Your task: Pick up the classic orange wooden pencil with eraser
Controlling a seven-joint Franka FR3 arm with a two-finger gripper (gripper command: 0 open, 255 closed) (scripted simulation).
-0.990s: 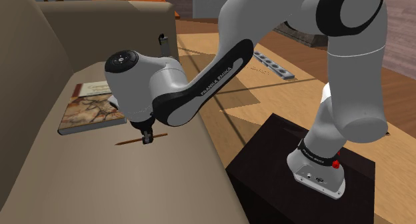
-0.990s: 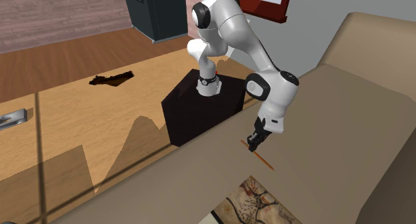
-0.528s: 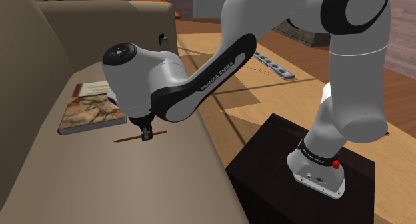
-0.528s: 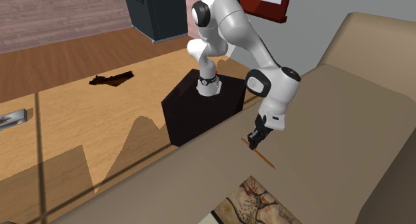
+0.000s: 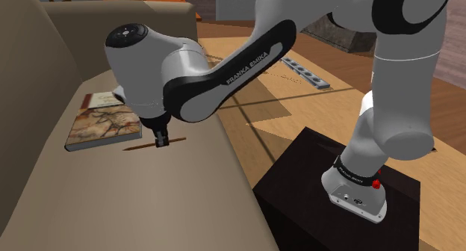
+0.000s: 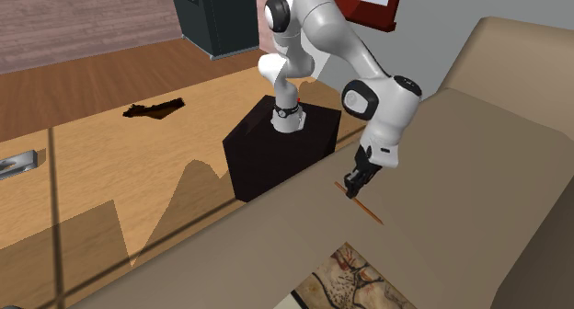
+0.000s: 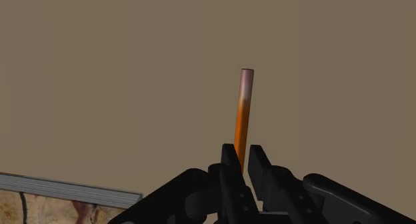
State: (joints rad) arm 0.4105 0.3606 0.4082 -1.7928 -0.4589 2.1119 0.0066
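The orange pencil (image 5: pixel 178 140) is thin, with a pinkish eraser end (image 7: pixel 247 75). My black gripper (image 5: pixel 161 143) is shut on its middle and holds it roughly level just over the tan sofa seat (image 5: pixel 112 190). From the second exterior view the pencil (image 6: pixel 372 214) sticks out on both sides of the gripper (image 6: pixel 354 191). In the wrist view the pencil (image 7: pixel 241 119) runs straight out from between the two fingers (image 7: pixel 231 157), which clasp it, with the gripper (image 7: pixel 241 156) over bare cushion.
A book with a brown picture cover (image 5: pixel 101 126) lies on the seat close beside the pencil, toward the sofa back (image 5: pixel 22 70). The seat's front edge (image 5: pixel 224 145) drops to wooden floor. The dark stand (image 5: pixel 336 197) sits at the shoulder view's lower right.
The gripper has risen a little with the pencil clasped in it, drifting toward the book; the pencil has left the cushion.
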